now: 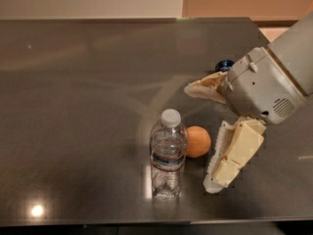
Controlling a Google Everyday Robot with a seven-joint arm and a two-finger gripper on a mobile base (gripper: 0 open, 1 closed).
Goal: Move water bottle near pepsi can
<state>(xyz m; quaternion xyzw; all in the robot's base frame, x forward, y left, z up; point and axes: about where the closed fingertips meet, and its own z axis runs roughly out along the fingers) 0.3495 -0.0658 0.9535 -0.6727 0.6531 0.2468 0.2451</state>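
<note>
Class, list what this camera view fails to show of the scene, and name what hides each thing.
In the camera view:
Pepsi can: mostly behind the gripper, which hangs jaws open right of the orange; logo hidden.
Arm: cut off by the right edge.
Water bottle label: print too small to read.

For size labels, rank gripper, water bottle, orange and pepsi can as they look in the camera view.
1. gripper, open, right of the orange
2. water bottle
3. orange
Unranked: pepsi can, mostly hidden behind the gripper
</note>
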